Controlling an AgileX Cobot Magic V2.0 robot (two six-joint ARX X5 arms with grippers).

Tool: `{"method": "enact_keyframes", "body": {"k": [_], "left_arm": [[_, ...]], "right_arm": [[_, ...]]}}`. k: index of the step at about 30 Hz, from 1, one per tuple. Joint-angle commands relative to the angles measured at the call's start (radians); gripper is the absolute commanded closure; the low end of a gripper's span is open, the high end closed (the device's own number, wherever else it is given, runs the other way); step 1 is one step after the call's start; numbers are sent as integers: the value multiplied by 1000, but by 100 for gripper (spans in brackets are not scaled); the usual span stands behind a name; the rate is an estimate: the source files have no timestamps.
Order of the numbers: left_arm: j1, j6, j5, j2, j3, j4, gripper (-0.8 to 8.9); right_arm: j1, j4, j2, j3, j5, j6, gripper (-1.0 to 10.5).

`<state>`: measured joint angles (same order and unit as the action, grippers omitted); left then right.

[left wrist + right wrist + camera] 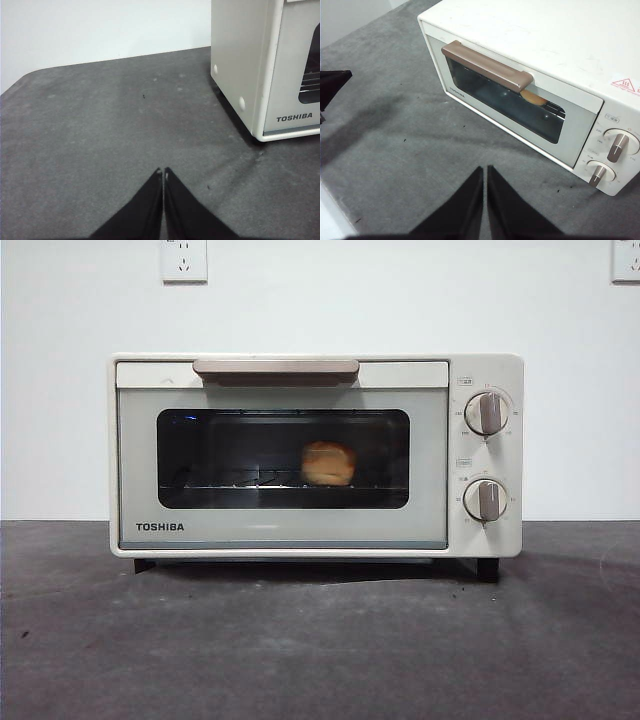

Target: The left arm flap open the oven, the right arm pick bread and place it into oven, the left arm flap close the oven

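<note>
The cream-white TOSHIBA oven (pixel 300 530) stands on the dark table with its glass door closed and its beige handle (pixel 276 368) at the top. Inside, the golden bread (pixel 328 463) rests on the wire rack, seen through the window. In the right wrist view the oven (pixel 535 45) lies ahead and the bread (pixel 534 98) peeks out under the handle; my right gripper (pixel 485 171) is shut and empty above the table. My left gripper (pixel 163 172) is shut and empty over bare table, off the oven's (pixel 240 55) side. Neither gripper shows in the front view.
Two round knobs (pixel 487 413) sit on the oven's right panel. A white wall with sockets (pixel 184 258) stands behind. The grey table (pixel 320 640) stretches in front of the oven. A black part of the other arm (pixel 331 85) shows at the edge of the right wrist view.
</note>
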<state>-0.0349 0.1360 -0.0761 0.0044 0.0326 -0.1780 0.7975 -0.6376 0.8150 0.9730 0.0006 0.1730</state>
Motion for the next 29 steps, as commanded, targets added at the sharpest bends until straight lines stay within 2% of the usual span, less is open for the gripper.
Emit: {"method": "enact_keyframes", "body": {"k": [1,21,25,27,29], "left_arm": [[-2,-17,3,-1,-20,-6,798],[-1,-17,3,-1,-20,-6,798],[-1,-17,3,-1,-20,-6,798],[-1,-17,3,-1,-20,-6,798],[-1,-17,3,-1,-20,-6,798]], "right_arm": [[10,14,6,13,1,9,939],[10,12,6,13,1,6,939],[2,9,-8,12,25,-40,939],[-39,17,-23,10,64,-69,939],[-105,54,-45,-8,43,-105,939]]}}
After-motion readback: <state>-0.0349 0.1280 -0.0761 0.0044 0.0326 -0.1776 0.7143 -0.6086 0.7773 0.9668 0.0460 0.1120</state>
